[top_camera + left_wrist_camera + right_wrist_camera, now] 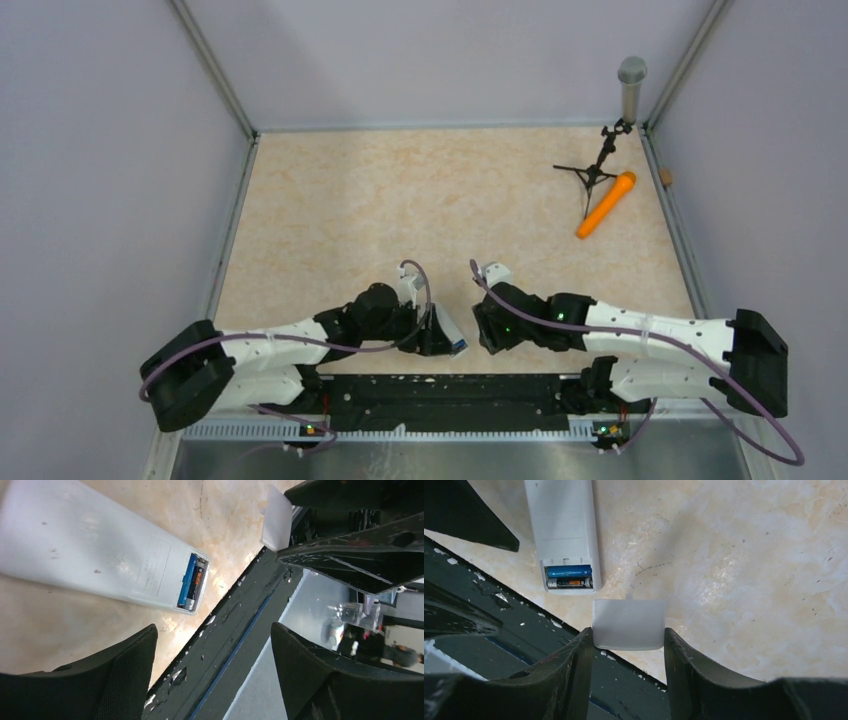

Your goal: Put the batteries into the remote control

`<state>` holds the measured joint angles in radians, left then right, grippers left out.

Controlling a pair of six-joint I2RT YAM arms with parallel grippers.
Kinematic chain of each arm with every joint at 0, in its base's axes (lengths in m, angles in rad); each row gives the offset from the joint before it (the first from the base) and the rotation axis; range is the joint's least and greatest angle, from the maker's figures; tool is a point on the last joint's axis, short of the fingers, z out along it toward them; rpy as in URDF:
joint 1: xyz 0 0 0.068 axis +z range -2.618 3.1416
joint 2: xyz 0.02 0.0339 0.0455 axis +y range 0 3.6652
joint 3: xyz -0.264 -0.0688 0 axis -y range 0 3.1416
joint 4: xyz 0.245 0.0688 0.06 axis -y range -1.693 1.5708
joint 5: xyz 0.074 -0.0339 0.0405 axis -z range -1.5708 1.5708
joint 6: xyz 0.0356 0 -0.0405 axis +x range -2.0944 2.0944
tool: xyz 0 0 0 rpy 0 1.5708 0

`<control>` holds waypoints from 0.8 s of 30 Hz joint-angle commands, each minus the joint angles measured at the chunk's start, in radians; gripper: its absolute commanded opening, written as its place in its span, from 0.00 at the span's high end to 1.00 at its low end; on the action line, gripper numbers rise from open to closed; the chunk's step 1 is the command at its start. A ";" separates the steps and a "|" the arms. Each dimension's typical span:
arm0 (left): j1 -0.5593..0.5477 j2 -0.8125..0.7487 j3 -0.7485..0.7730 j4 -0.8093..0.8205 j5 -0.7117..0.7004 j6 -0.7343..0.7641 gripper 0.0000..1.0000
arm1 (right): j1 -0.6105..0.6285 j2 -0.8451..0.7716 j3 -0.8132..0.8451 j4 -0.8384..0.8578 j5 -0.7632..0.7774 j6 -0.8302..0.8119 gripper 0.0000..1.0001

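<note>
While the remote control (563, 525) lies back-up on the table (749, 555) close to the near edge, between the two grippers, its long axis runs diagonally in the top view, with the compartment end pointing at the black base rail (450, 390). The compartment is uncovered, and both cells sit inside side by side, crosswise to the remote's length: the blue battery (569, 571) further in, the dark battery (570, 583) against the end wall. The right gripper (628, 632) pinches a white battery cover (629, 620) by its two side edges, just beside the remote's open end. The left gripper (214, 627) is spread wide with nothing between its fingers, hanging near the compartment end over the table edge and rail. An orange microphone (605, 204) and a small tripod stand (592, 172) sit close together at the far right corner.
</note>
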<state>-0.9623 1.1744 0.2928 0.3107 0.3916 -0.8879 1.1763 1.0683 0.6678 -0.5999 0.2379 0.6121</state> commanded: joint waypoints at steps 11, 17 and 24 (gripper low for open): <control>0.000 -0.375 0.031 -0.431 -0.327 0.096 0.14 | 0.045 0.152 0.138 0.020 -0.098 -0.148 0.76; 0.000 -0.461 0.010 -0.477 -0.369 0.082 0.14 | 0.064 0.244 0.194 0.015 -0.091 -0.168 0.76; 0.002 -0.554 -0.010 -0.538 -0.431 0.067 0.14 | 0.096 0.344 0.244 0.011 -0.095 -0.174 0.76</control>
<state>-0.9623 0.6662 0.2981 -0.1947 0.0231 -0.8127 1.2461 1.3712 0.8516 -0.5922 0.1455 0.4538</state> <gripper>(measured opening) 0.856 0.478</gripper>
